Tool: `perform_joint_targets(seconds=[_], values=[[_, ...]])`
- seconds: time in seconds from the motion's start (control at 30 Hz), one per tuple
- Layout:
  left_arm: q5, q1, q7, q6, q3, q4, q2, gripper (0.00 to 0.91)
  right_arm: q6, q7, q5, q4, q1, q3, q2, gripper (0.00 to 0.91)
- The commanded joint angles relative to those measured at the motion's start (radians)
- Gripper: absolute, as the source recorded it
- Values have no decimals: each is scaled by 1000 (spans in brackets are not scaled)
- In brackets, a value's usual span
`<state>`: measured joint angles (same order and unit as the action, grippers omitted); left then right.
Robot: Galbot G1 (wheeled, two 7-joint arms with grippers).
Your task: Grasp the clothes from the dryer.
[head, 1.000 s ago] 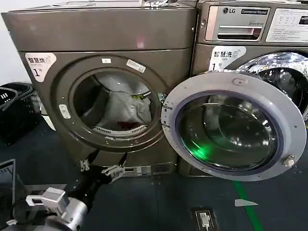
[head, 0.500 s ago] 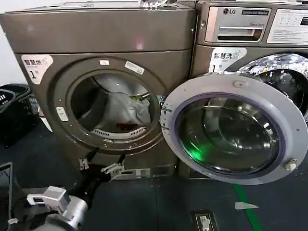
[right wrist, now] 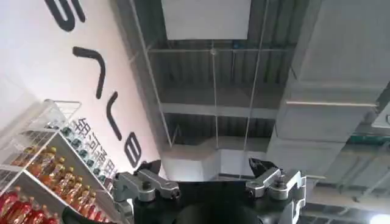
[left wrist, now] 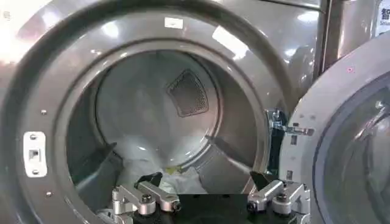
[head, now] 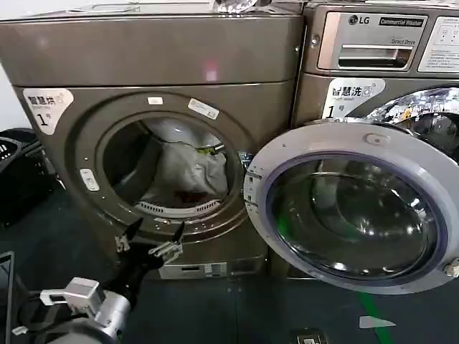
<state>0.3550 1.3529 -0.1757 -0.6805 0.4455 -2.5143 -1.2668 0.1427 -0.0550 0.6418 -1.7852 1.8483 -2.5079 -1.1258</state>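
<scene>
Bronze-brown sheet metal forms the front of the dryer [head: 150,64], and its round opening is exposed, the glass door [head: 355,204] being swung fully aside to the right. The clothes [head: 188,172] are seen deep in the drum as a pale grey-white heap, with a red patch at the lower edge and a strip of yellow-green at the top. In the left wrist view the clothes [left wrist: 177,179] are seen low in the drum, beyond the lip of the opening.

The left gripper [head: 149,239] is held just below and in front of the lower rim of the opening, outside the drum. Its jaws are spread wide and nothing is held between them. The right gripper [right wrist: 207,179] is pointed up toward a ceiling, away from the work; its jaws are likewise spread and empty.

Progress is judged as early. The door is already open, so access is provided. The reach into the drum, the closing of the jaws on the fabric and the withdrawal are not yet done.
</scene>
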Motion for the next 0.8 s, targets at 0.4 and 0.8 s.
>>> perform_joint_targets(seconds=[0.4, 0.8], values=[[-3, -1, 1, 7, -1, 3, -2, 907, 9, -4, 0, -6, -2, 3, -2, 907], [-2, -6, 3, 7, -2, 9, -2, 907, 10, -4, -2, -10, -9, 10, -2, 907]])
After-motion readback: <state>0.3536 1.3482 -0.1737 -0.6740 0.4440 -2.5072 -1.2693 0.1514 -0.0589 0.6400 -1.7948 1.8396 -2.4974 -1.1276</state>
